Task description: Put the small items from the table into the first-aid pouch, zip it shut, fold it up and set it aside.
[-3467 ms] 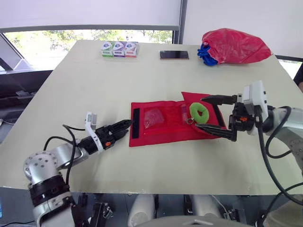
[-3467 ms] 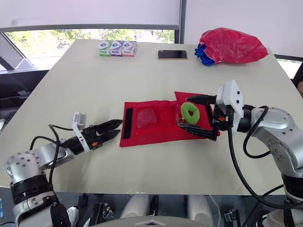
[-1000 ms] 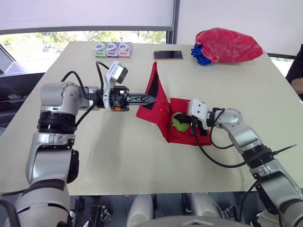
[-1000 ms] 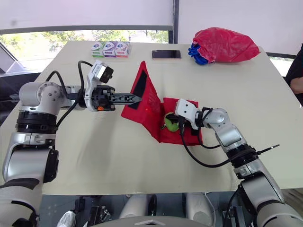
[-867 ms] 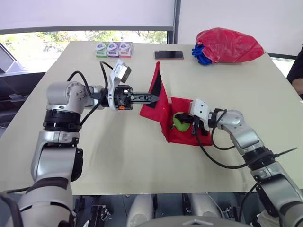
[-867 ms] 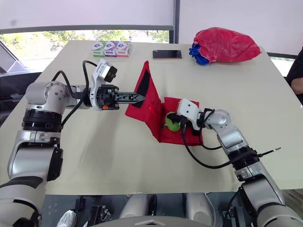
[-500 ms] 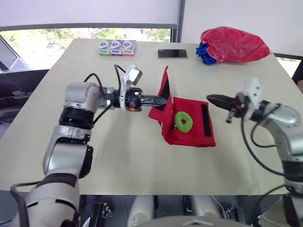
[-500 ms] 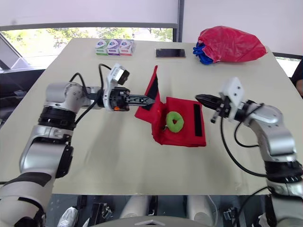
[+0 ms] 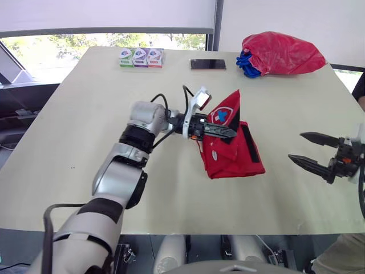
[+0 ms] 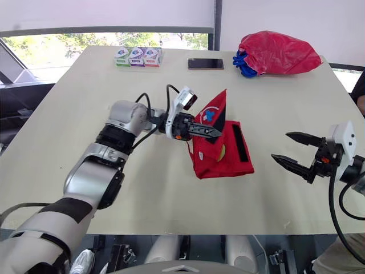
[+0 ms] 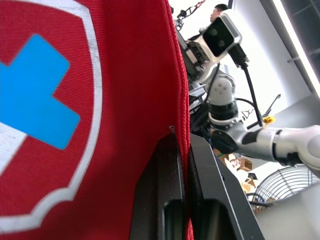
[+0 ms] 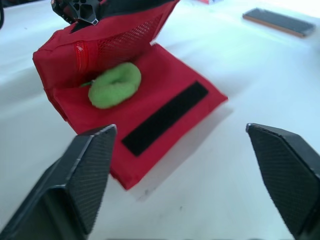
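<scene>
Red fabric first-aid pouch (image 9: 235, 161) is gripped by its raised flap in the left pincer (image 9: 231, 135), the right pincer (image 9: 295, 146) held open, well apart, above bare beige counter (image 9: 85, 114).

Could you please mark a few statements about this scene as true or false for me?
1. The left pincer is shut on the flap of the pouch. True.
2. The right pincer is shut on the green ring. False: it is open, holds nothing and hovers apart from the pouch; the green ring lies on the pouch beneath the raised flap.
3. The phone lies on top of the pouch. False: it lies on the table at the far side, between the cartons and the red bag.
4. The flap's outer face bears an emblem with a blue cross. True.
</scene>
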